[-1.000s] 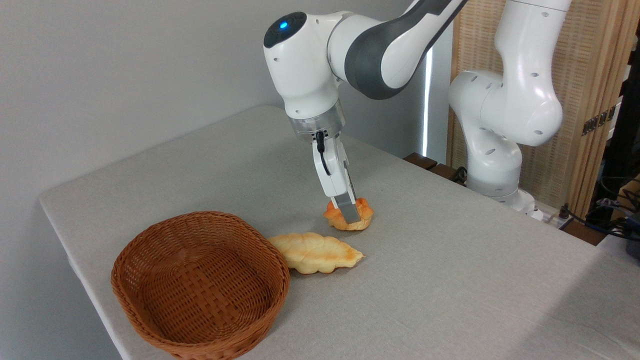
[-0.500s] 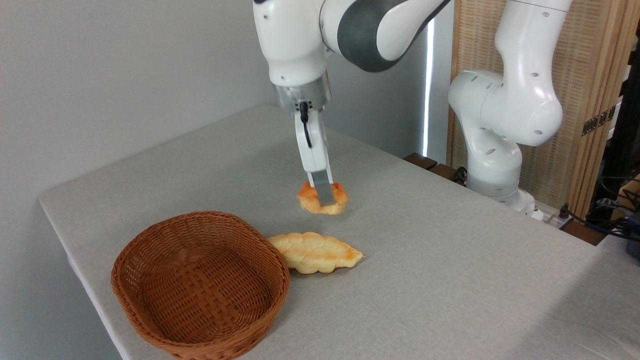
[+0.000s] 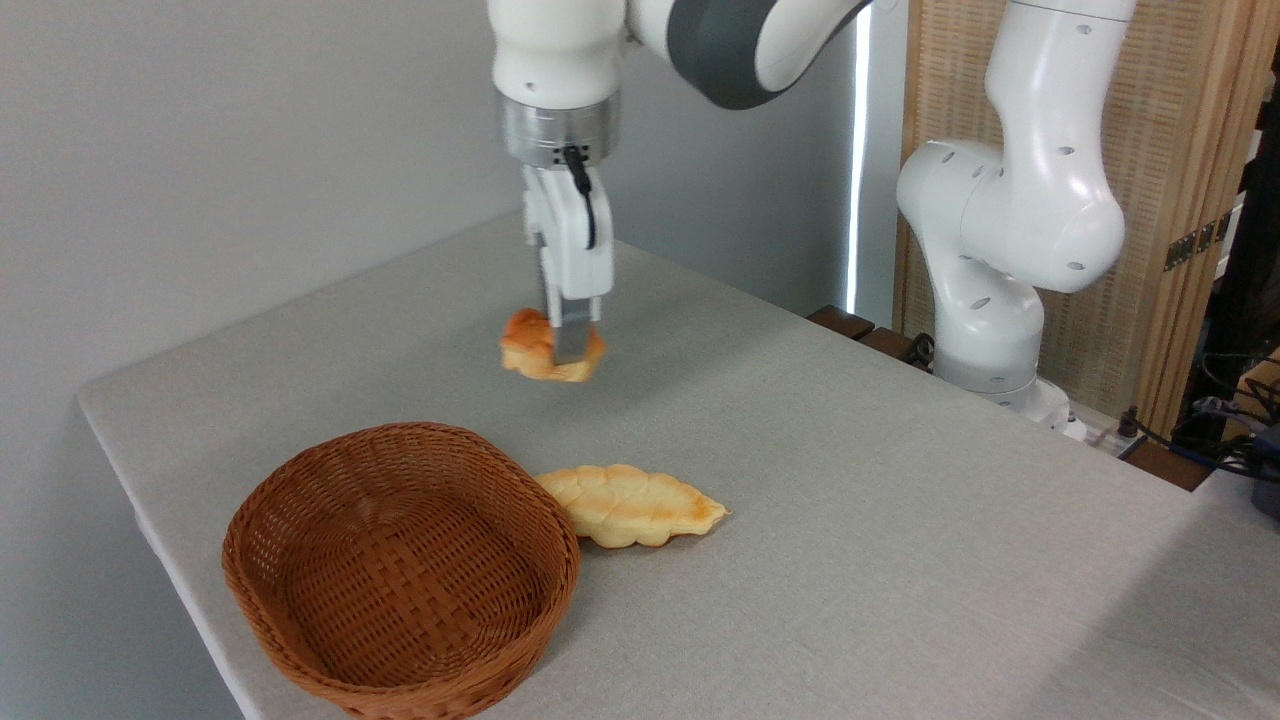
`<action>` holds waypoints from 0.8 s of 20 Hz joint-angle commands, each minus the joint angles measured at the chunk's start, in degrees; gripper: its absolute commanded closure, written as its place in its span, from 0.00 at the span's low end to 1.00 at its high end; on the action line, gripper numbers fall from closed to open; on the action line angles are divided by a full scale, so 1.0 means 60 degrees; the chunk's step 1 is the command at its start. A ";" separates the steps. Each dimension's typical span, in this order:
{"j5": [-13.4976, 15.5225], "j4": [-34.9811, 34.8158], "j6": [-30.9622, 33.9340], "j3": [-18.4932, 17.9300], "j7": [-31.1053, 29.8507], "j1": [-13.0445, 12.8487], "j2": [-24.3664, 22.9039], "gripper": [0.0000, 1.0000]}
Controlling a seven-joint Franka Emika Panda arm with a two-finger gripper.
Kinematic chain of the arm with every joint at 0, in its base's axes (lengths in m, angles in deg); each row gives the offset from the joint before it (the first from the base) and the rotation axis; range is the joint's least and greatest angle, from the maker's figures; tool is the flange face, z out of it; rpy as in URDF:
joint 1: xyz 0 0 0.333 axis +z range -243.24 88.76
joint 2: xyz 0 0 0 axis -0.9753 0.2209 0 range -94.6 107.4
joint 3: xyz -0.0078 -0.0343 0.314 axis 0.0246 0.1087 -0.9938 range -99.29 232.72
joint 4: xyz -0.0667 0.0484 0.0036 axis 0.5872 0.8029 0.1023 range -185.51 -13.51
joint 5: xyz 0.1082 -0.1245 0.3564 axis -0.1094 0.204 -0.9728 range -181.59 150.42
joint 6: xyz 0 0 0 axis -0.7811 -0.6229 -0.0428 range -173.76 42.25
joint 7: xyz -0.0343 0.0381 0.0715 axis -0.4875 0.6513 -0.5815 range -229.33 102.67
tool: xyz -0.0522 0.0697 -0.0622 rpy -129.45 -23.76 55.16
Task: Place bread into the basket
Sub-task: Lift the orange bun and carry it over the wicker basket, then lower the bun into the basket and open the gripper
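Note:
The small orange-golden bread (image 3: pixel 530 355) hangs in the air above the table, clamped between the fingers of my gripper (image 3: pixel 566 345), which points straight down and is shut on it. The near finger covers the bun's middle. The brown wicker basket (image 3: pixel 300 600) sits empty at the front left of the table, below and to the left of the held bun, with a clear gap between them.
A longer pale yellow leaf-shaped flat bread (image 3: pixel 632 505) lies on the grey table (image 3: pixel 900 560) touching the basket's right rim. The robot's white base (image 3: pixel 1000 250) stands at the back right. The table's left edge runs close past the basket.
The gripper has lifted the bun off the table and carried it up and to the left, closer to the basket. The flat bread and the basket have not moved.

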State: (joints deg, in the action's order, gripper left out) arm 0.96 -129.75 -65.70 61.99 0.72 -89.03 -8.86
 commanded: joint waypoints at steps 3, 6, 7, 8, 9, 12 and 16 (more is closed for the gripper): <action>0.0625 0.1406 -0.1843 -0.0034 -0.2294 -0.0628 0.1794 0.57; 0.0728 0.1392 -0.2784 -0.0019 -0.2531 -0.0628 0.2190 0.57; 0.0699 0.1392 -0.2829 -0.0034 -0.2502 -0.0628 0.2278 0.57; 0.0713 0.1392 -0.2888 -0.0034 -0.2487 -0.0628 0.2323 0.56; 0.0685 0.1392 -0.3048 -0.0034 -0.2444 -0.0614 0.2410 0.56; 0.0640 0.1392 -0.3896 -0.0048 -0.2414 -0.0628 0.2805 0.56; 0.0582 0.1377 -0.4148 -0.0034 -0.2370 -0.0628 0.3084 0.51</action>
State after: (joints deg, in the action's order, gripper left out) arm 4.28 -122.16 -89.53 62.22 -13.47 -92.43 8.46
